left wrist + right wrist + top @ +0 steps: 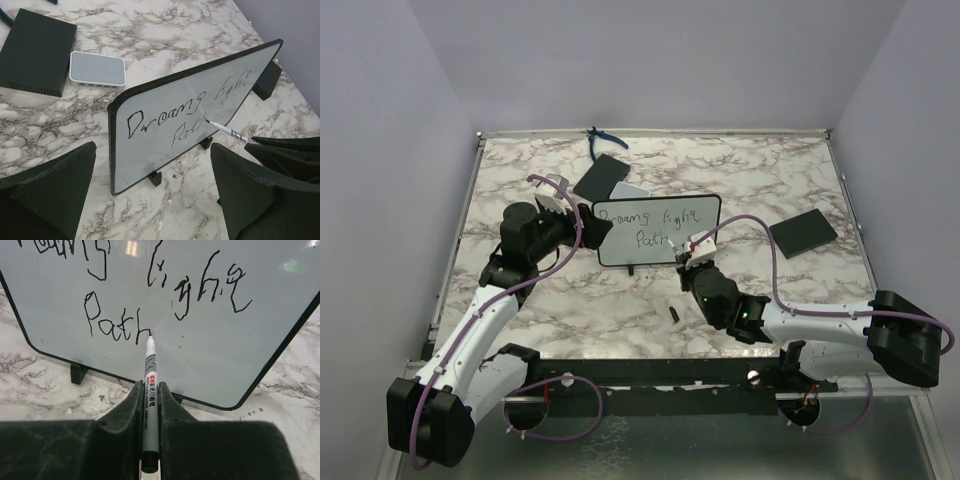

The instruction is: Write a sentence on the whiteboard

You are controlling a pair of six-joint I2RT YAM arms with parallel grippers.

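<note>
On whiteboard point(210, 365), R gripper point(150, 385) pinches pen point(150, 360) at "Path" point(117, 322); L gripper point(153, 146) wide open. Hard push could tip it over.

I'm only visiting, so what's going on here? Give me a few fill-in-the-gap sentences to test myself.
The right claw is shut on a ____.
That thing's tip touches the whiteboard right after the word ____.
The left claw has its jaws ____, gripping nothing.
Missing words: marker; Path; open.
</note>
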